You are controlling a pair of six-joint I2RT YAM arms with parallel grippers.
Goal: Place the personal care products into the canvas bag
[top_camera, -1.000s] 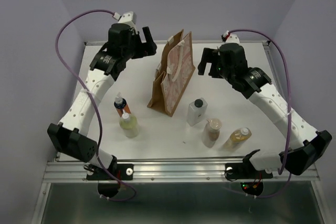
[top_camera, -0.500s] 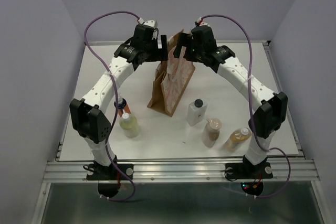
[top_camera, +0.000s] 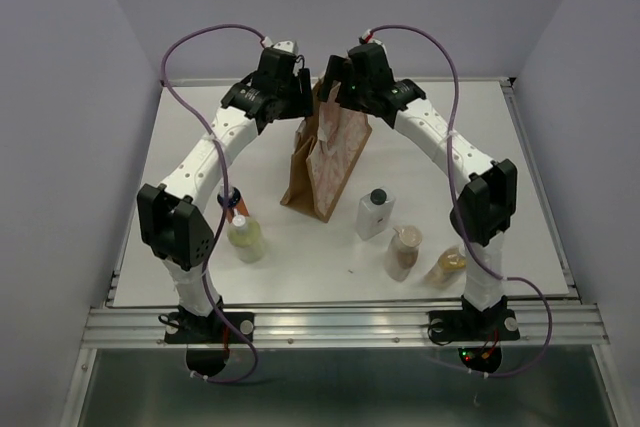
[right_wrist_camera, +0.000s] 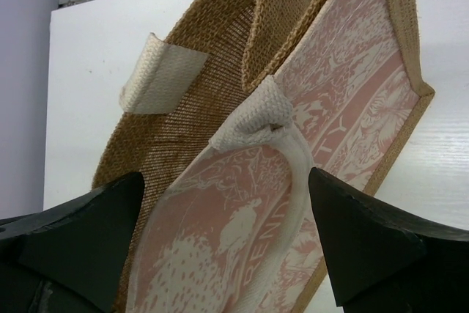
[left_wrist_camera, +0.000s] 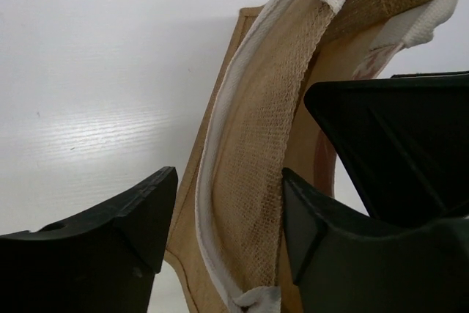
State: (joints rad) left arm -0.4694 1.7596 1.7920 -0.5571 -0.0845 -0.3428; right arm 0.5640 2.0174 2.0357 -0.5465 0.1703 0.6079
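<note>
The canvas bag [top_camera: 328,165] stands upright mid-table, pink patterned panel facing right. My left gripper [top_camera: 307,99] is open at the bag's top left; in its wrist view [left_wrist_camera: 227,218] the jaws straddle the burlap wall [left_wrist_camera: 256,152] and cream strap. My right gripper [top_camera: 334,87] is open at the top right; its jaws [right_wrist_camera: 227,232] straddle the pink panel's cream handle [right_wrist_camera: 293,152]. The orange bottle [top_camera: 236,209] and yellow-green bottle [top_camera: 246,239] stand front left. The white square bottle [top_camera: 374,213], brown-tan bottle [top_camera: 403,253] and amber bottle [top_camera: 443,268] are front right.
Both arms arch over the table's sides; the left forearm partly covers the orange bottle and the right forearm partly covers the amber bottle. The right gripper's black body [left_wrist_camera: 396,144] shows close beside the left jaws. A white wall rail [top_camera: 480,80] borders the table's back edge.
Both arms moved inward to the bag's top. Over the last half second both grippers moved slightly closer to the bag's rim. The bottles have not moved.
</note>
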